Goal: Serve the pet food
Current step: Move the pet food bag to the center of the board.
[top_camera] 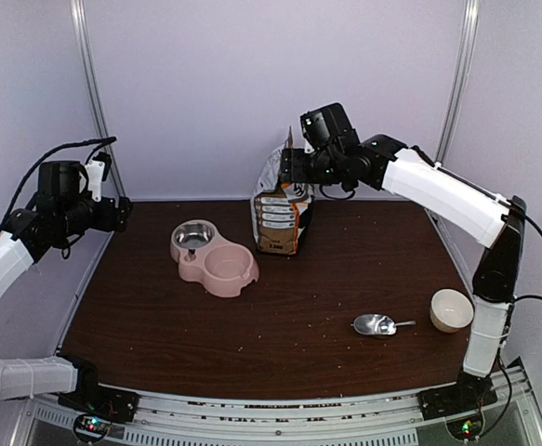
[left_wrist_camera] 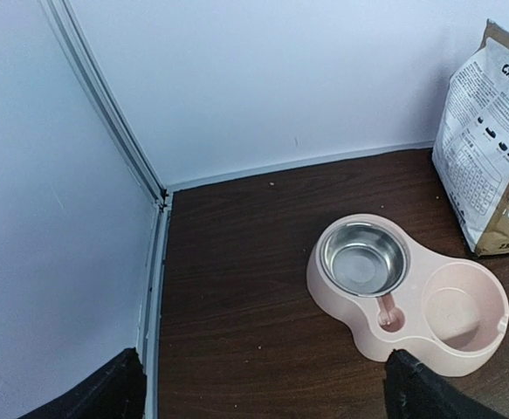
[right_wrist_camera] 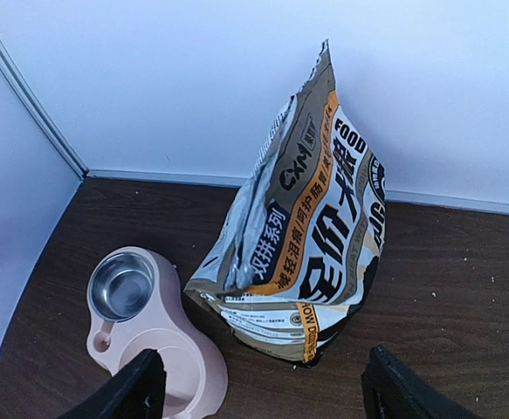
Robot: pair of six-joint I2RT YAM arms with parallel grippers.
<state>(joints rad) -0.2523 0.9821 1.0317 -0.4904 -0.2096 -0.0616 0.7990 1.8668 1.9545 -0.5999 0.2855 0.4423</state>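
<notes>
Top view: the pet food bag (top_camera: pixel 283 218) stands upright at 12 o'clock on the bench (top_camera: pixel 159 344), with the pink feeder (top_camera: pixel 243 282) at its 8 o'clock. A metal scoop (top_camera: pixel 380 324) and a white bowl (top_camera: pixel 451 309) sit at 4 o'clock. The right tool (top_camera: pixel 294 165) hangs over the bag's top.

Left wrist view: the left tool (left_wrist_camera: pixel 263 397) is spread, pinching nothing, and the feeder (left_wrist_camera: pixel 359 336) lies at 3 o'clock.

Right wrist view: the right tool (right_wrist_camera: pixel 263 393) is spread wide and grips nothing, with the bag (right_wrist_camera: pixel 306 236) at 12 o'clock beyond its fingers (right_wrist_camera: pixel 127 388). The kibble itself is hidden.

Glossy foil pet-food bag (right_wrist_camera: pixel 306 236), matt plastic feeder (left_wrist_camera: pixel 420 292), shiny metal basin (left_wrist_camera: pixel 364 259), wood-grain table (top_camera: pixel 345 279).
</notes>
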